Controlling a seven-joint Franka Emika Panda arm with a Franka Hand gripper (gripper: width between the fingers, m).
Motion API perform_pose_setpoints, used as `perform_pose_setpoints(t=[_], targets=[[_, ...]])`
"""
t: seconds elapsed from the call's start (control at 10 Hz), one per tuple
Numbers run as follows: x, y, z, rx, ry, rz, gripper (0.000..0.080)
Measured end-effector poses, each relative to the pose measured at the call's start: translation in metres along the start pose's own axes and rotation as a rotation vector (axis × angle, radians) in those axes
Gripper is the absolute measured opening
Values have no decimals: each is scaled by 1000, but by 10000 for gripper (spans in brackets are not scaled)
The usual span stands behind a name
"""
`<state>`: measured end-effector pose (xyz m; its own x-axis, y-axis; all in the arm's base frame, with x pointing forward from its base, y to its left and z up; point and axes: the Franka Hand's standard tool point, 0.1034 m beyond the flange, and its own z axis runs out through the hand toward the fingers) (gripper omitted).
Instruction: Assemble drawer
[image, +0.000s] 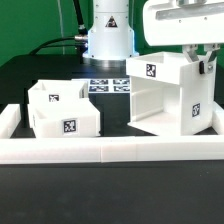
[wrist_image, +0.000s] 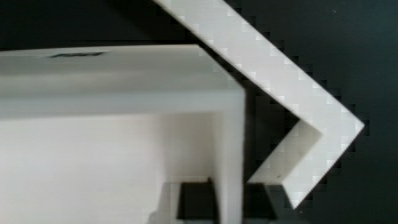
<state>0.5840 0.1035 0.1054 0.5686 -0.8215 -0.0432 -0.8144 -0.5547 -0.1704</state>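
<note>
The big white drawer shell (image: 165, 95) stands at the exterior view's right with its open side towards the left, and it looks slightly tilted. My gripper (image: 205, 64) comes down on its upper right wall and is shut on it. In the wrist view the shell's thin wall (wrist_image: 226, 130) runs between my two dark fingers (wrist_image: 192, 203), with the gripper (wrist_image: 226, 205) closed on it. The two smaller white trays (image: 62, 110) sit close together at the exterior view's left, tags facing forward.
A long low white border bar (image: 100, 150) runs along the front, with a short one at the left (image: 8, 122). It shows as an angled white bar in the wrist view (wrist_image: 267, 75). The marker board (image: 105, 85) lies behind the trays, before the robot base (image: 108, 35).
</note>
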Motion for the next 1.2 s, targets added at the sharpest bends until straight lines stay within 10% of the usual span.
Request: perform_pose_setpoints(t=[1.2], targets=[[40,-40,10,21,-75,450,38]])
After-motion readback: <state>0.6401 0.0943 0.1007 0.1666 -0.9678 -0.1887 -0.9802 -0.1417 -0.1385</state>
